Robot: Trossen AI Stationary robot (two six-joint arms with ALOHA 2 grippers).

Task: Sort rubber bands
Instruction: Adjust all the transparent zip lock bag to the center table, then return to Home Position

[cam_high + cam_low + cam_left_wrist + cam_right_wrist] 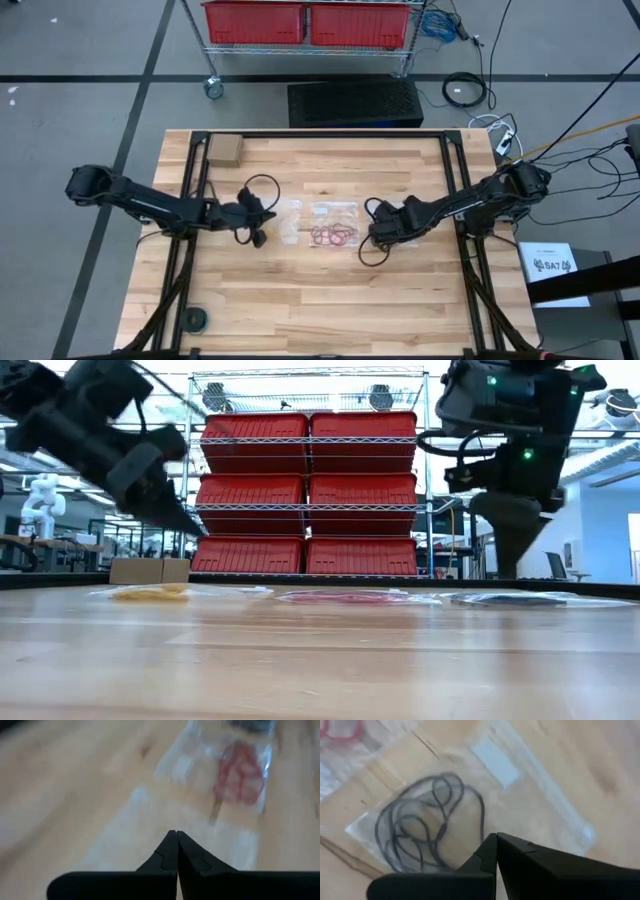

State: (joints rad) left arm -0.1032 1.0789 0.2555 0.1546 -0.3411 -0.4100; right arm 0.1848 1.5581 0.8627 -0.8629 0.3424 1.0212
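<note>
Your left tool (176, 836) is hovering pinched closed, empty, over a clear bag (150, 835); your right tool (496, 838) is likewise closed above the black rubber bands (420, 827) in their bag. Red rubber bands (333, 235) are lying bagged mid-worktop (330, 300) between them.

Three clear plastic bags lie in a row at the table's centre: one with tan-yellow rubber bands (150, 592) toward nine o'clock, one with red rubber bands (333, 236) in the middle, one with black rubber bands (422, 835) toward three o'clock. The bands in each bag overlap too much to count singly.

Two dark arms reach in, each with one gripper: the left gripper (257, 237) at nine o'clock of the bags, the right gripper (378, 237) at three o'clock.

One small cardboard box (225, 150) sits at eleven o'clock on the table. One black round object (194, 319) sits at seven o'clock.

Six red bins (306, 493) show on one wire shelf beyond the table in the low view.
</note>
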